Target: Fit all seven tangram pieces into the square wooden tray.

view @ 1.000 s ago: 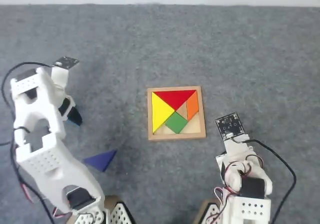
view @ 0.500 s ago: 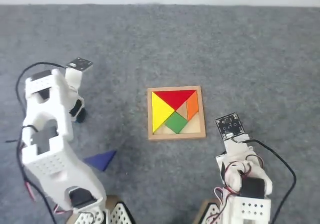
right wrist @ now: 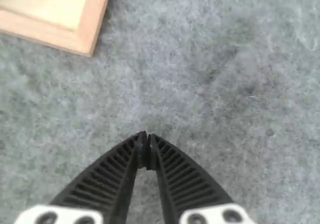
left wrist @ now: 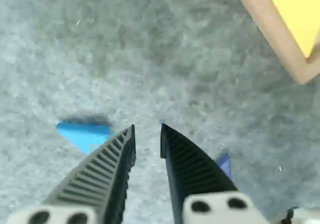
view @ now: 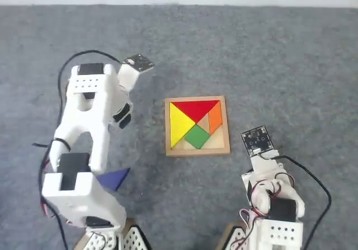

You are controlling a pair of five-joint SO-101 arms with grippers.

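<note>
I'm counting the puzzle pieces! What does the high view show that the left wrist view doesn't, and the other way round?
High view, not the wrist view: the red triangle, orange piece and green square in the tray. Left wrist view, not the high view: a light blue piece on the carpet beside the left gripper. Both: the tray, the yellow triangle, and a dark blue piece on the carpet.
</note>
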